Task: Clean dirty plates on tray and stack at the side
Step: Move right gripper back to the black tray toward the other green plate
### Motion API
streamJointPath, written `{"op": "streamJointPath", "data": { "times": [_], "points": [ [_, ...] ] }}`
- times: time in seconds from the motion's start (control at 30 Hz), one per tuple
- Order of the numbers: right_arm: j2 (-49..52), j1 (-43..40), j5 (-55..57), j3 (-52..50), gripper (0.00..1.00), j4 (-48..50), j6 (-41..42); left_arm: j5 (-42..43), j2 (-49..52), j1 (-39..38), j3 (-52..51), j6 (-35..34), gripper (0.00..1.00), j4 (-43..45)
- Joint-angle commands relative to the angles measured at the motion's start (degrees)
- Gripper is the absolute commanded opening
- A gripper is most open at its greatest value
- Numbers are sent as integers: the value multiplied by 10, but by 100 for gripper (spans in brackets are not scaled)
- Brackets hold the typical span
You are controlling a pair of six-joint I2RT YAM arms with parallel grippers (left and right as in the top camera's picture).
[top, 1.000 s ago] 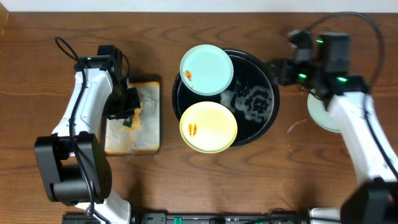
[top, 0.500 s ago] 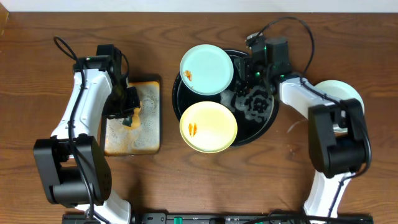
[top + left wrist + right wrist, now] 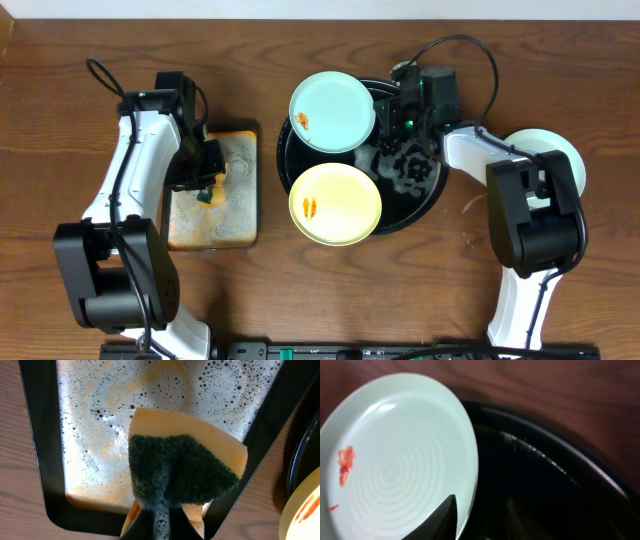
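Left claw (image 3: 159,519) is clamped on a sponge (image 3: 182,467), green scouring face toward the wrist camera and yellow foam behind it. It hangs over a rectangular metal tray (image 3: 238,218) whose floor is covered with bubbly, rust-tinted suds (image 3: 100,425). That tray sits on the counter (image 3: 400,290) to the left of the round black tray (image 3: 440,185).

Right claw (image 3: 392,120) is over the upper part of the black tray, just beside the right edge of a mint plate (image 3: 333,111). In the right wrist view one dark finger (image 3: 449,517) shows in front of that plate's rim. Contact cannot be confirmed, and this claw is partly open.

The mint plate lies on the upper left of the black tray, overhanging its rim, and has an orange smear (image 3: 345,462) near its left edge. A yellow plate (image 3: 335,204) lies on the lower left of the same tray, also overhanging, with a small orange smear left of centre. The two plates are close together. Foam patches mark the bare right part of the black tray.

A second mint plate (image 3: 568,155) rests on the counter right of the black tray, partly hidden by the right arm.
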Motion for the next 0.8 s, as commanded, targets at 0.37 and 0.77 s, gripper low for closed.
{"op": "streamJointPath", "data": {
  "times": [0.37, 0.77],
  "points": [
    [25, 14, 0, 1, 8, -7, 7, 8, -14, 2, 1, 9, 8, -2],
    [-4, 6, 6, 1, 1, -48, 47, 8, -14, 2, 1, 9, 8, -2]
  ]
}}
